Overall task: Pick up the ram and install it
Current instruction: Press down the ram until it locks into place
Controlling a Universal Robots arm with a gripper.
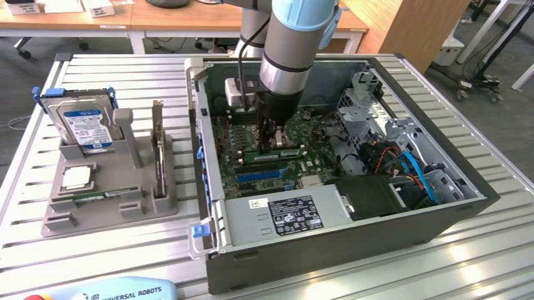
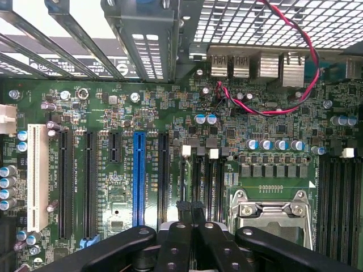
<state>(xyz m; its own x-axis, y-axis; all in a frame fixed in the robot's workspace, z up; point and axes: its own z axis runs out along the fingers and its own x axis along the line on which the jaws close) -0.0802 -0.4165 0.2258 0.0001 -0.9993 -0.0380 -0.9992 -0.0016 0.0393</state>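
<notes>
In the exterior view my gripper (image 1: 269, 149) reaches down into the open computer case (image 1: 467, 206), low over the motherboard (image 1: 250, 134). The ram (image 1: 288, 152), a slim green stick with dark chips, lies along the memory slots right beside the fingertips. I cannot tell whether the tips touch it. In the wrist view the gripper (image 2: 190, 205) is shut, its two black fingers (image 2: 182, 238) pressed together with nothing visible between them. They hover over the black memory slots (image 2: 207, 181) next to the processor socket (image 2: 272, 215).
A grey holder (image 1: 109, 200) to the case's left on the slatted table carries a silver hard drive (image 1: 84, 122) with a blue label and a small square processor chip (image 1: 77, 178). Blue cables (image 1: 417, 175), a drive cage (image 1: 367, 106) and the power supply (image 1: 284, 215) crowd the case.
</notes>
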